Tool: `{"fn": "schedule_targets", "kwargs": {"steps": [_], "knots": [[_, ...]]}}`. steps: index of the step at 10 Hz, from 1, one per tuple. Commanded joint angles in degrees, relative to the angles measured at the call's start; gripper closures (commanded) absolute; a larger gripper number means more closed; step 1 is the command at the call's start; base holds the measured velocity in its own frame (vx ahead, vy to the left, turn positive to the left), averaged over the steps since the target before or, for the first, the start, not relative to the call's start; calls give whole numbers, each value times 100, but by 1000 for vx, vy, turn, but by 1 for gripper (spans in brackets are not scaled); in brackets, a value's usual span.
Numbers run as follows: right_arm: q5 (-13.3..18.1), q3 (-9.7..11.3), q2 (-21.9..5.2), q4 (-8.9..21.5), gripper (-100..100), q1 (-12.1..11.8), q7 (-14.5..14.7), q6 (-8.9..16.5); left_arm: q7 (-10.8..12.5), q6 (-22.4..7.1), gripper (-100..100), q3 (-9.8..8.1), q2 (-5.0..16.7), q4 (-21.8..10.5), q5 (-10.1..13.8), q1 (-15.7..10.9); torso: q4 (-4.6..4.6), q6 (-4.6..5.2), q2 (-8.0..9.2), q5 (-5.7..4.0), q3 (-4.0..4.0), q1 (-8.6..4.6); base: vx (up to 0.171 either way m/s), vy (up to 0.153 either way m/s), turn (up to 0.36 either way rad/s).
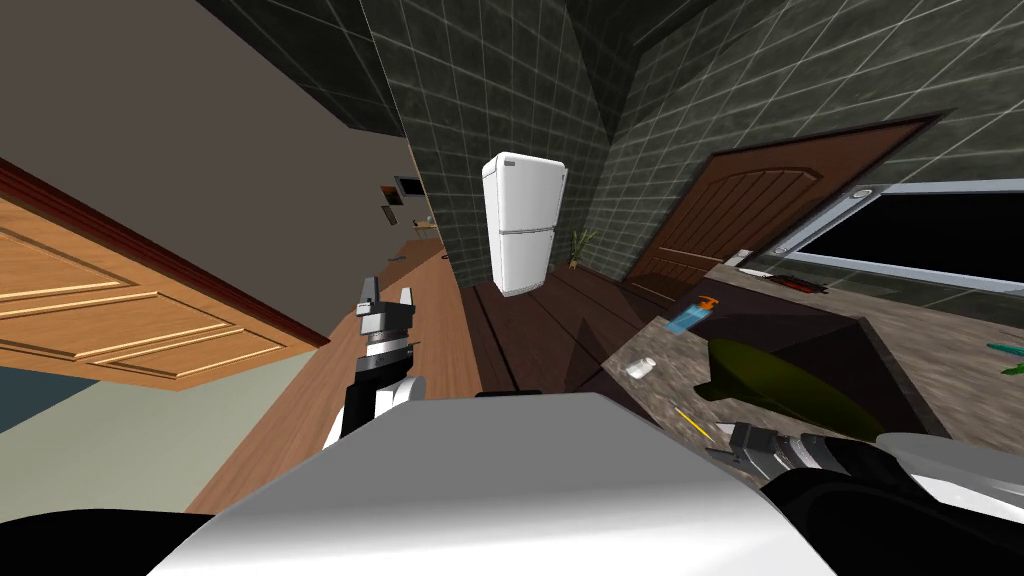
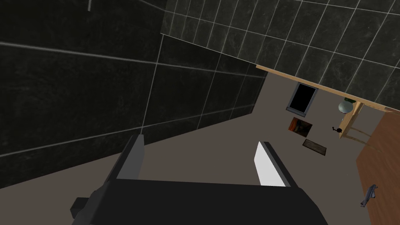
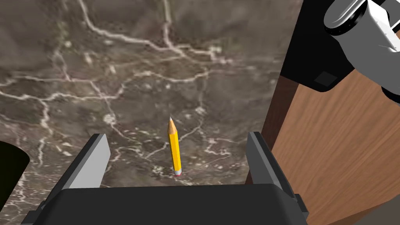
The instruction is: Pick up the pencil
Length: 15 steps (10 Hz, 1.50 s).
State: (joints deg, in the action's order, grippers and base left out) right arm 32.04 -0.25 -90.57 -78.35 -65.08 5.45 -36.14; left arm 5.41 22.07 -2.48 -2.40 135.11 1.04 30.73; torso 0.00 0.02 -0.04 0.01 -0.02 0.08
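Observation:
A yellow pencil point(image 3: 174, 148) with a sharpened tip and a pink eraser end lies flat on the brown marbled counter point(image 3: 117, 58). My right gripper point(image 3: 176, 134) hangs open just above it, one finger on each side, and the pencil points away from the gripper body. In the head view the pencil point(image 1: 690, 423) lies near the counter's front edge, just ahead of my right gripper point(image 1: 722, 443). My left gripper point(image 1: 386, 297) is raised over the wooden floor, and its wrist view has the left gripper point(image 2: 200, 140) open with nothing between the fingers.
The counter's edge runs close beside one right finger, with wooden floor point(image 3: 332, 156) below it. A dark sink with a large green bottle-shaped thing in front of it lies beyond the pencil. A small white jar point(image 1: 641, 369) and a blue pump bottle point(image 1: 692, 316) stand further along. A white fridge point(image 1: 522, 222) stands ahead.

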Motion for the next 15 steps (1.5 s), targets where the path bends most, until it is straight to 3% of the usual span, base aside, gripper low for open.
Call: {"fn": "schedule_targets", "kwargs": {"steps": [1, 2, 3, 4, 7, 8, 9, 13, 14, 15], "knots": [[46, 121, -160, 65, -100, -25, -45, 32, 0, 0, 0, 0, 0, 0, 0, 0, 0, 0, 0, 0, 0, 0, 7, 9, 117], [40, 111, -95, 68, -100, 33, -18, 7, 0, 0, 0, 0, 0, 0, 0, 0, 0, -1, -1, -1, -1, 0, 3, 2, 22], [46, 127, -105, 75, 0, 42, -29, 9, 0, 0, 0, 0, 0, 0, 0, 0, 1, 3, 2, -1, 1, -2, 0, 0, 0], [92, 232, 54, 81, -100, 94, 25, 86, 0, 0, 0, 0, 0, 0, 0, 0, 1, 3, 4, -1, 2, -3, 17, -5, 95], [187, 447, 371, 94, -100, 200, 130, 241, 0, 0, 0, -1, 0, 0, 0, 1, -1, 2, -7, -5, -4, -14, 36, -23, 78], [146, 349, 268, 17, -100, 97, 85, 242, 0, 0, 0, -1, 0, 0, 0, 1, -1, 2, -8, -5, -4, -14, 16, -12, 14], [149, 355, 277, 10, 100, 97, 90, 263, 0, 0, 0, -1, 0, 0, 0, 1, -1, 3, -3, -3, -2, -10, 0, 0, 0], [148, 354, 276, 11, 100, 97, 89, 261, 0, 0, 0, 0, 0, 0, 0, 0, 1, 3, 5, -1, 3, -3, 0, 0, 0], [148, 354, 276, 11, 0, 97, 89, 261, 0, 0, 0, 0, 0, 0, 0, 0, 1, 3, 5, -1, 3, -3, 0, 0, 0], [108, 268, 107, 83, 100, 112, 42, 112, 0, 0, 0, 0, 0, 0, 0, 0, 1, 3, 5, -1, 3, -3, -30, 17, -140]]}}
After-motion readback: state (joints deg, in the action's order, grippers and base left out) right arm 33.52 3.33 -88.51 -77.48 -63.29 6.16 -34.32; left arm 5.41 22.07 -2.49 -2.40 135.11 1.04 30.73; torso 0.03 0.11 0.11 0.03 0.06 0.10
